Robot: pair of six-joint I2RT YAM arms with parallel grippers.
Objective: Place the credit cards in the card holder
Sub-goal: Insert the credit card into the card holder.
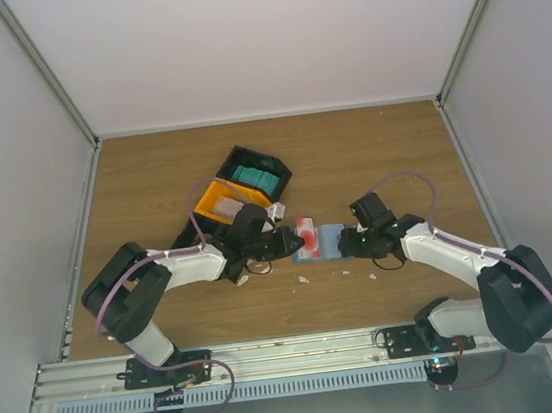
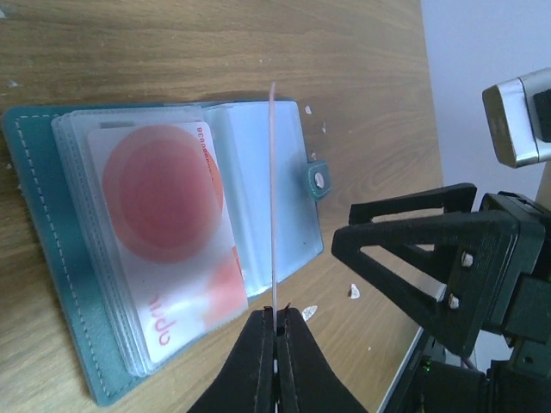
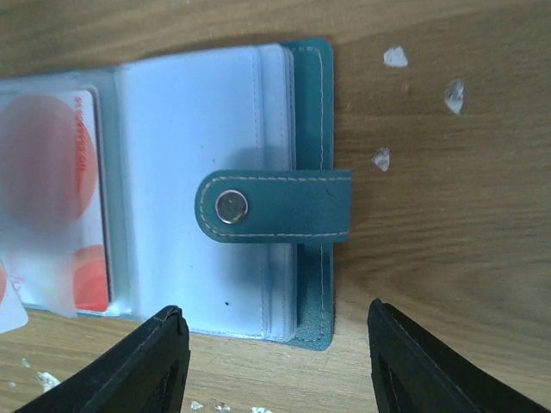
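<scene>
We see the left claw [image 2: 275,325] clenched on the near edge of a thin credit card [image 2: 273,189]. The card stands edge-on to the wrist camera and runs from the fingertips toward 12 o'clock. It rises over the right-hand page of the open card holder [image 2: 39,215]; we cannot tell whether it sits in a pocket.

The holder lies flat on the wooden table [image 1: 151,171]. It has a teal cover with pale stitching and stacked clear sleeves inside. At 9 o'clock from the held card, a red-marked card [image 2: 164,215], white with a red disc and red lettering, shows through a sleeve.

The right claw [image 3: 274,314] is released, its fingers spread wide at 6 o'clock of the holder's snap tab [image 3: 284,206]. White scraps [image 3: 395,57] lie at 1 o'clock of the tab.

From above, the holder sits between both claws. The black-and-orange bin [image 1: 206,193] is at 10 o'clock from it, holding teal cards [image 1: 252,178] and whitish cards [image 1: 228,208].
</scene>
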